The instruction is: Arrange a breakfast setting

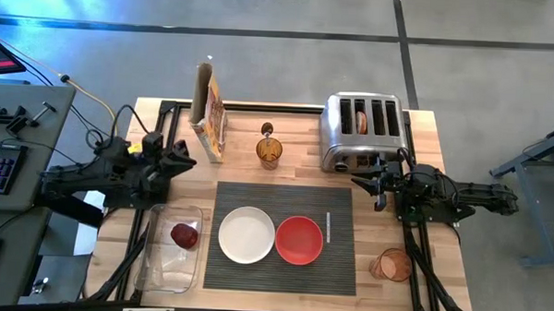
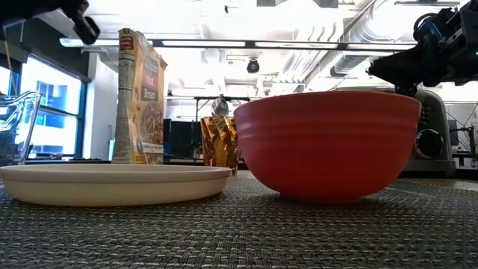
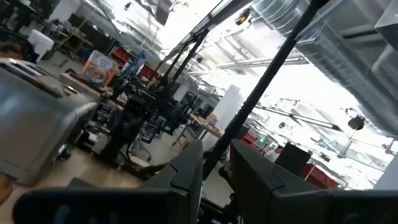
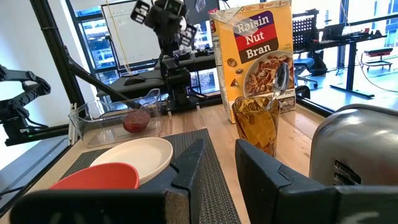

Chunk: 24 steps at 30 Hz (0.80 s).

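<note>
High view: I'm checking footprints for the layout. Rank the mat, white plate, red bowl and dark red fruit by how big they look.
1. Mat, by far the largest.
2. White plate, a little wider than the bowl.
3. Red bowl, close to the plate.
4. Dark red fruit, smallest.

A Raisin Nut Bran cereal box [image 1: 209, 112] stands upright near the worktop's [image 1: 287, 119] far edge. Just beside it is an amber glass [image 1: 269, 151], then a chrome four-slot toaster [image 1: 364, 129]. A clear plastic tray [image 1: 167, 262] lies at the left.
</note>
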Motion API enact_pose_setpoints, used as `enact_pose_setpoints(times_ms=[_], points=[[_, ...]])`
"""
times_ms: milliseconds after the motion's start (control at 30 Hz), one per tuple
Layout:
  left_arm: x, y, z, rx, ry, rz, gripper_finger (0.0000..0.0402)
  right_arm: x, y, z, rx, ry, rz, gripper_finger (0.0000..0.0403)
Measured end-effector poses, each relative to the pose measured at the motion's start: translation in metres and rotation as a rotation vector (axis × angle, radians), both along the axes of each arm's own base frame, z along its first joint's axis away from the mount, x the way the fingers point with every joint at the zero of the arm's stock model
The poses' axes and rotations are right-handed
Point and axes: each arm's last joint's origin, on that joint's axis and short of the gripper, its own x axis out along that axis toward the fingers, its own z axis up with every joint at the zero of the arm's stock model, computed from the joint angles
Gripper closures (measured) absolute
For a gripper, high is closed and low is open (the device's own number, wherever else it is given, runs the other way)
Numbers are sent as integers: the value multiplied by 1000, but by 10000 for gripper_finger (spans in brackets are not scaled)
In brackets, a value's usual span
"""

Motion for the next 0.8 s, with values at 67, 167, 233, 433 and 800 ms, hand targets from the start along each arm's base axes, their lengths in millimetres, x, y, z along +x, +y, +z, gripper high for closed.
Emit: enact_pose_setpoints(times_ms=[67,167,233,433,800], points=[[3,1,8,14,6,13,335,0,0,0,0,0,0,320],[10,2,18,27,34,25,340,0,0,0,0,1,0,320],[16,3,24,40,56,32,344,0,0,0,0,0,0,320],[36,6,50,39,90,80,354,0,0,0,0,0,0,320],[80,14,90,162,150,189,366,0,0,0,0,0,0,320]])
